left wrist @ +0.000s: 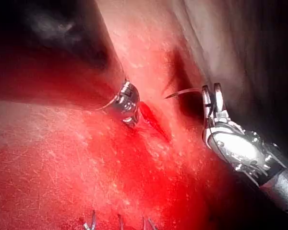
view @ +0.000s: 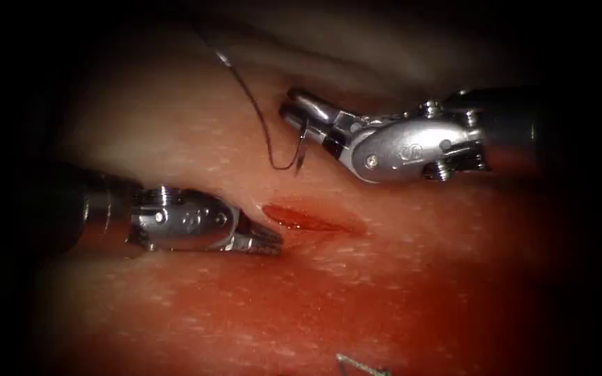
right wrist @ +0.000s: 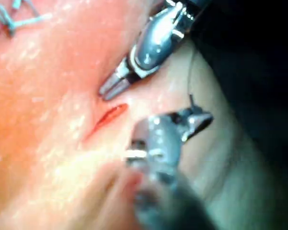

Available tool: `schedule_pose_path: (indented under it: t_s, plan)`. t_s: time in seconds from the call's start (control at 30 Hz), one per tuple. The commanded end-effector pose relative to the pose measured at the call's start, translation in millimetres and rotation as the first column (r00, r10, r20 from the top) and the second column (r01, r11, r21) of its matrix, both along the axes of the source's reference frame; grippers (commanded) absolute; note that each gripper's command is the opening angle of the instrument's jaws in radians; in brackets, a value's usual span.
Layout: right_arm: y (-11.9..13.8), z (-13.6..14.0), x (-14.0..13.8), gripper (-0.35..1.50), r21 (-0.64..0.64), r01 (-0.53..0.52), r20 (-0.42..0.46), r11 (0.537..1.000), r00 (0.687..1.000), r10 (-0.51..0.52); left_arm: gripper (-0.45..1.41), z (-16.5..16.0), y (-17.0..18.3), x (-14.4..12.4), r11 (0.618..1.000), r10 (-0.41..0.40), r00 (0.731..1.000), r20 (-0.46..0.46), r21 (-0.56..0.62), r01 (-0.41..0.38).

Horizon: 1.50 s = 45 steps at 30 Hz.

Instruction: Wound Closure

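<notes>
The cut (view: pixel 313 220) is a short red slit in the tissue (view: pixel 175 125), wet with red fluid. My right tool (view: pixel 295 110) hangs above and behind the cut, jaws shut on the curved needle (view: pixel 303 143) near its middle. The needle hangs free over the tissue, not in it. Dark thread (view: pixel 249 94) runs from the needle's tail up and away to the left. My left tool (view: pixel 275 241) lies low at the cut's left end, jaws shut on nothing. The left wrist view shows the needle (left wrist: pixel 182 92) in the right tool (left wrist: pixel 211 98). The right wrist view shows the left tool (right wrist: pixel 110 88) beside the cut (right wrist: pixel 108 116).
Ends of an earlier stitch (view: pixel 361 363) stick up at the near edge of the tissue, also seen as stitches (left wrist: pixel 120 223) and pale thread ends (right wrist: pixel 9 18). Red fluid (view: pixel 357 299) spreads over the tissue in front of the cut.
</notes>
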State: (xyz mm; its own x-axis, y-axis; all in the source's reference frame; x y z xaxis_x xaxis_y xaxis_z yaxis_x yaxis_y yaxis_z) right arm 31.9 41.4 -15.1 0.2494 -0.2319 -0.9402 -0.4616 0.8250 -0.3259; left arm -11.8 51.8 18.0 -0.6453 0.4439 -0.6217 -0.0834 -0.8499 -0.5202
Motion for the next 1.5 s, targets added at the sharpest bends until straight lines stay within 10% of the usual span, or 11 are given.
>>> schedule_pose_path:
  t_s: [0.03,0.9,1.5]
  plan:
    - [-0.1,0.5,0.8,-0.35,0.001,0.006,0.001,1.0,1.0,-0.006,-0.19,0.5,-0.6,-0.4,1.0,0.001,1.0,0.002,0.003,-0.002]
    - [-4.1,4.4,2.9,-0.35,-0.06,0.029,0.072,0.998,0.997,-0.024,-0.23,0.2,-0.3,0.2,1.0,0.004,1.0,0.006,0.012,-0.004]
    - [-8.5,7.1,2.6,-0.35,0.318,0.042,0.0,0.947,0.999,-0.044,-0.25,0.2,-0.4,0.8,1.0,0.007,1.0,0.004,0.016,-0.007]
